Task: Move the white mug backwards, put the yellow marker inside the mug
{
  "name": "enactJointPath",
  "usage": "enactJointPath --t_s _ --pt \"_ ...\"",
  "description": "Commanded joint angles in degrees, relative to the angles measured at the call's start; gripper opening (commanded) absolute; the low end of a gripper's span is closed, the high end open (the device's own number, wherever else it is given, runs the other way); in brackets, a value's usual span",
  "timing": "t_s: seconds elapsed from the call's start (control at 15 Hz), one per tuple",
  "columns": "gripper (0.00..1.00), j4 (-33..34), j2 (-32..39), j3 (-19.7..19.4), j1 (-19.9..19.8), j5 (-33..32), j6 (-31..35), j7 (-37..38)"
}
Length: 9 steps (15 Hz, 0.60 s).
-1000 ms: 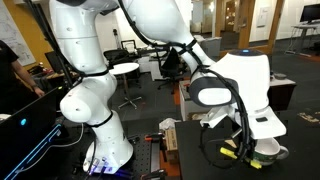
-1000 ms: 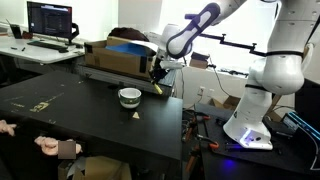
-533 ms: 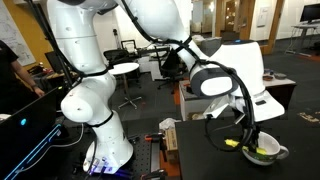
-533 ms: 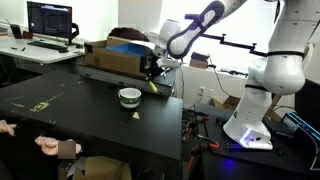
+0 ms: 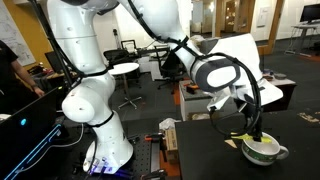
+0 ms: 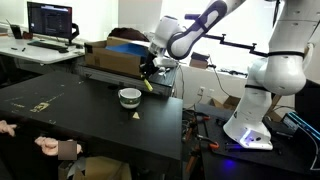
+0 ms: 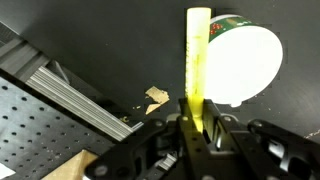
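Open-plan office lab: monitor (image 6: 50, 18) on desk (image 6: 28, 48), office chairs (image 5: 124, 49), black workbench (image 6: 60, 115).

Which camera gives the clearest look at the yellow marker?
The wrist view: the yellow marker stands large and sharp, clamped in the pincer near the white mug. Both exterior views show it only as a small yellow sliver.

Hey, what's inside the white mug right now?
Nothing shows inside the white mug; its interior is glare-white, so the bottom is unclear. The yellow marker is clamped in the tool, not yet in the mug.
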Motion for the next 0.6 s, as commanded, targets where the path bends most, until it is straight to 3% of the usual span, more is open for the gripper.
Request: enactJointPath --t_s 0.0,0.53 --pt "0.05 1.18 -0.25 0.47 0.97 -5.25 -0.03 5.49" --pt "0.05 3.74 1.62 -0.1 5.2 -21.27 -0.66 20.64"
